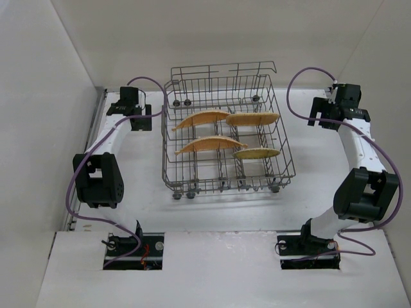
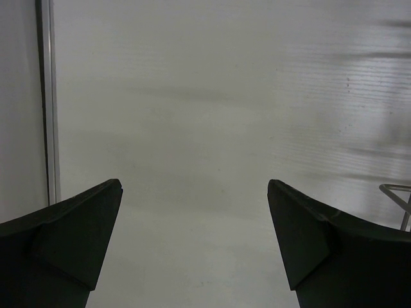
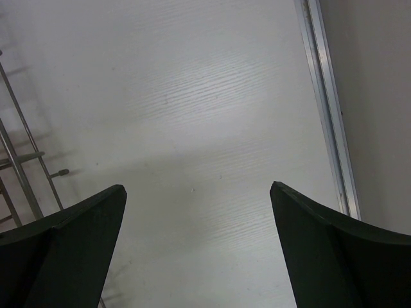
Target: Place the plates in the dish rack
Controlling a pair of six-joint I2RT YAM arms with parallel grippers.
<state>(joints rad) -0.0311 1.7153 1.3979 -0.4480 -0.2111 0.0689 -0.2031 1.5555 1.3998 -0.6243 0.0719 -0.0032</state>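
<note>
The dish rack [image 1: 168, 138] sits in the middle of the desk [image 1: 225, 218]. All four plates [image 1: 200, 119] stand on edge among its tines, two in the far row and two in the near row. The left pincer [image 2: 194, 184] hangs released and empty over bare desk left of the rack. The right pincer [image 3: 198, 186], likewise released, hangs to the rack's right.

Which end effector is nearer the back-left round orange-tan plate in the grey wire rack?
Left. Left end effector sits just left of the plate; right end effector is beyond the rack's opposite side.
</note>
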